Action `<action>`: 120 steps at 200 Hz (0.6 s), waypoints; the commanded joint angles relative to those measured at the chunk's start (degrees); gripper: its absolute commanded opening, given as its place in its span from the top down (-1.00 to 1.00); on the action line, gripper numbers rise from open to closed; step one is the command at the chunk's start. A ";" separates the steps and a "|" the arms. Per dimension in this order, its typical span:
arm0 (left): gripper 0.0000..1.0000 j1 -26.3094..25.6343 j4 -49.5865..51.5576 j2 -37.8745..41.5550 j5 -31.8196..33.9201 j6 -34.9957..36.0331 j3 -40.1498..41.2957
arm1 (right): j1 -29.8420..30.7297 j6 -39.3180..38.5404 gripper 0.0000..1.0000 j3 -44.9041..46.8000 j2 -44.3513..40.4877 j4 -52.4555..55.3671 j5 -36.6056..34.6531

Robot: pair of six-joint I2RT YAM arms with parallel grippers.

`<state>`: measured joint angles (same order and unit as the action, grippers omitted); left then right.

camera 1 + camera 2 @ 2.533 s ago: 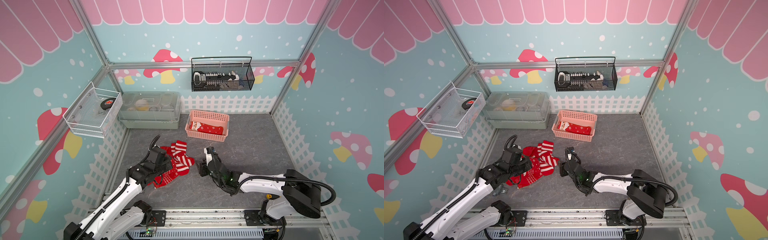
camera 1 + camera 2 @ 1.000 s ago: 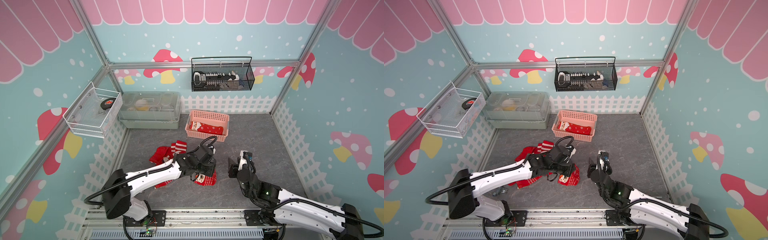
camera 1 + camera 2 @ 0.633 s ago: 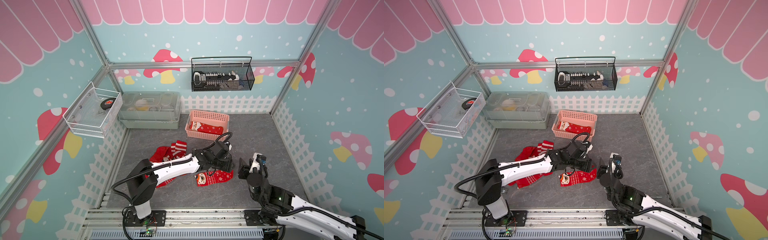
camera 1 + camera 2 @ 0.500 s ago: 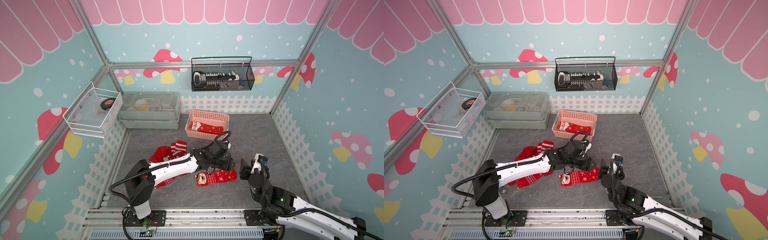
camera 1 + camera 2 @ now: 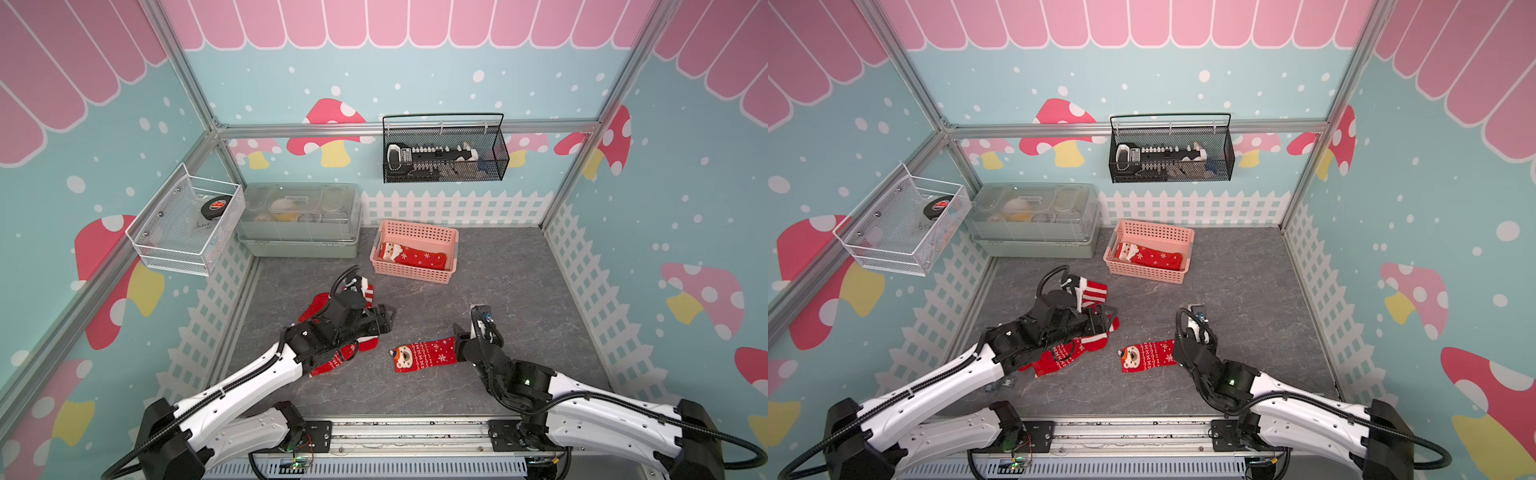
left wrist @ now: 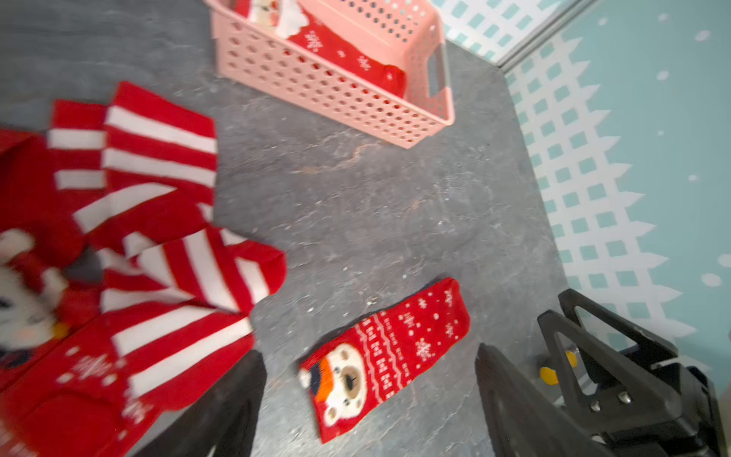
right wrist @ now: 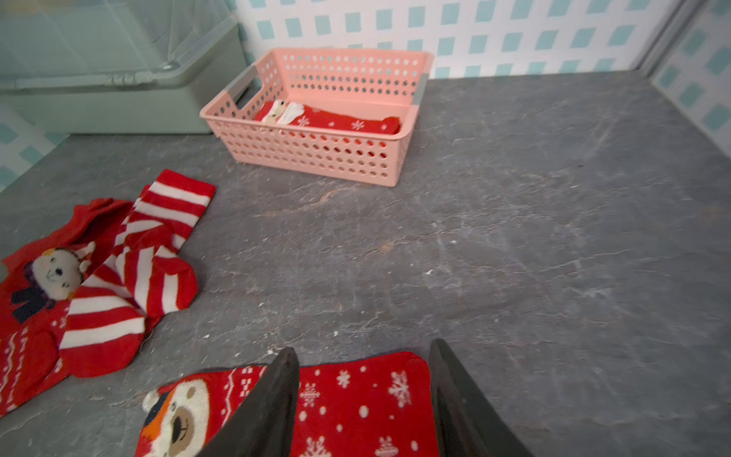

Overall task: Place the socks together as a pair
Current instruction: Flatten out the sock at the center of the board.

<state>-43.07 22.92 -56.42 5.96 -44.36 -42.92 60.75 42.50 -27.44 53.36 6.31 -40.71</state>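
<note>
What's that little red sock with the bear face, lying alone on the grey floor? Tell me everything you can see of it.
The bear sock is soft red knit, with a white bear face in an orange-and-navy hat at one end, then white patterned bands and snowflakes. It lies flat on the grey floor, apart from the sock pile. The right gripper stands over its snowflake end, jaws apart on either side; contact cannot be judged.

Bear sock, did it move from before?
Yes. The bear sock moved away from the sock pile, out to the floor in front of the pink basket.
</note>
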 commanded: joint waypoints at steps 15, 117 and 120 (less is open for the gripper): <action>-0.65 0.96 5.56 9.24 10.60 -7.83 6.87 | 0.01 4.04 0.34 -4.01 16.15 -13.05 19.48; -0.60 1.91 25.86 7.67 23.23 -20.18 5.03 | 0.13 13.22 0.50 -13.63 41.77 -20.77 30.45; -0.60 1.97 25.86 7.65 23.15 -20.34 5.18 | 0.14 13.29 0.50 -13.98 41.98 -20.32 30.55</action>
<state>-41.87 43.13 -48.31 25.74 -59.53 -36.16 60.75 52.84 -39.62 92.47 -13.17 -12.60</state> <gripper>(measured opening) 0.801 0.253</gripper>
